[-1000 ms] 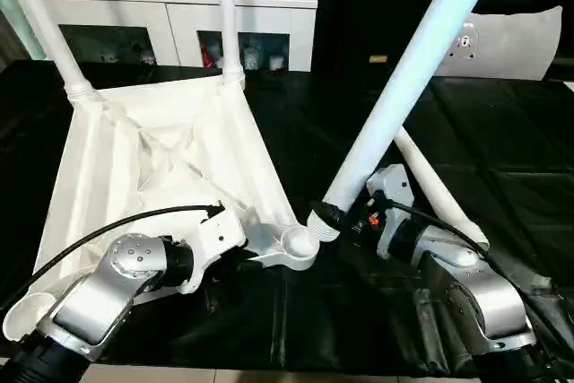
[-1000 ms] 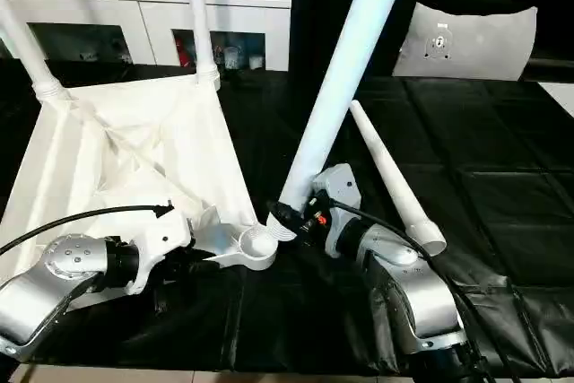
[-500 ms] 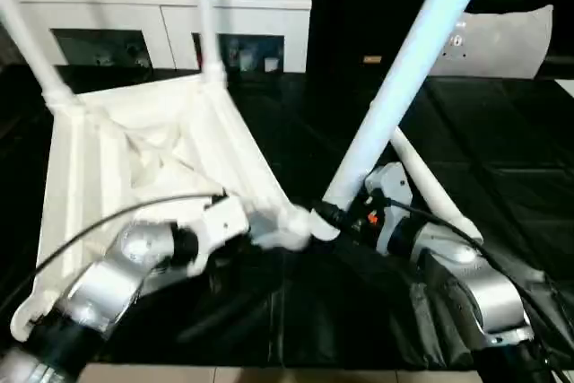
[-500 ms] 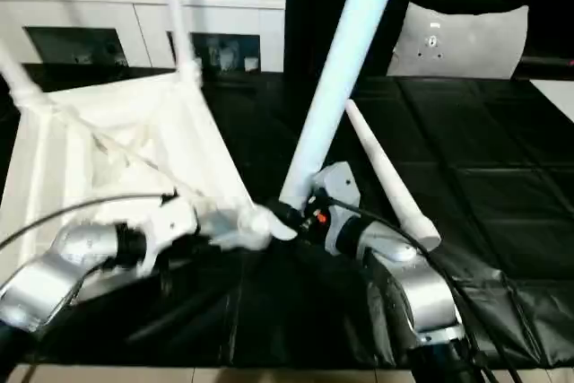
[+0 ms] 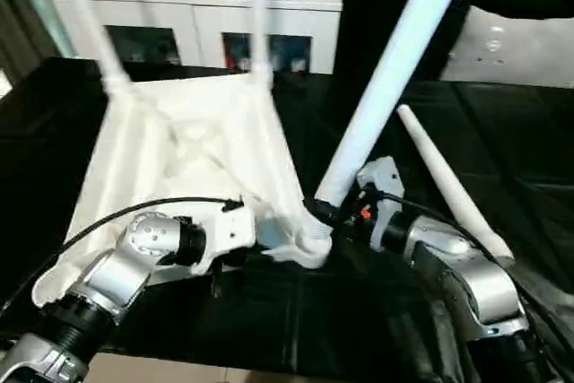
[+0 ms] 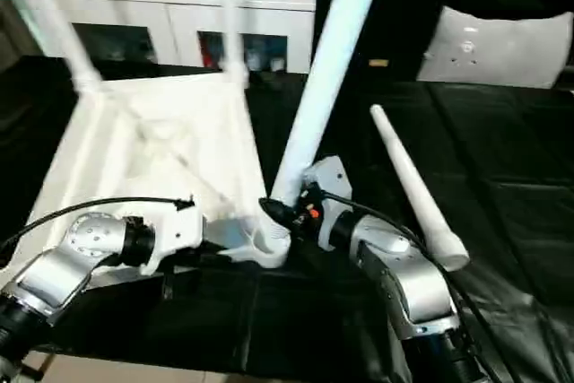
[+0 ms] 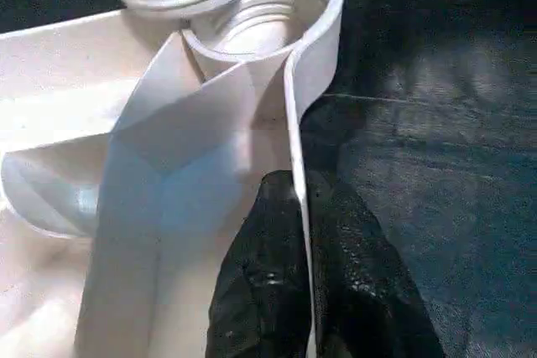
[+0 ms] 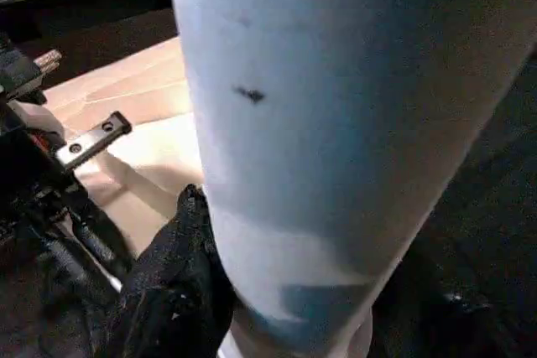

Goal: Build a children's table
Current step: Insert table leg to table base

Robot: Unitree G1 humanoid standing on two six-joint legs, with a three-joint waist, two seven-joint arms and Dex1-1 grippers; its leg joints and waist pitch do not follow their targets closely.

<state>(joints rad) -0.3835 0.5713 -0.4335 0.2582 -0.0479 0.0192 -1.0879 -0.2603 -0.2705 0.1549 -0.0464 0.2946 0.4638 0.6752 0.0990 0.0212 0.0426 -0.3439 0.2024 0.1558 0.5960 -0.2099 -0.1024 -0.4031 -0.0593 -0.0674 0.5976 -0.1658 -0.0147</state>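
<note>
Left claw (image 7: 304,291) pinched the rim of the upturned top (image 5: 188,150) beside its near socket (image 5: 309,238); right claw (image 5: 325,213) gripped a leg (image 5: 386,87) low, not yet in that socket. Stiff, light, slick plastic: grip low near threads

left gripper (image 7: 298,291): pinched closed | right gripper (image 5: 316,210): clamped, forearm angled inward

The white table top (image 5: 193,154) lies ribbed underside up, two legs (image 5: 257,20) standing in far sockets. A third leg (image 5: 386,87) is held tilted over the near socket's rim; the fourth leg (image 5: 453,186) lies alongside.
</note>
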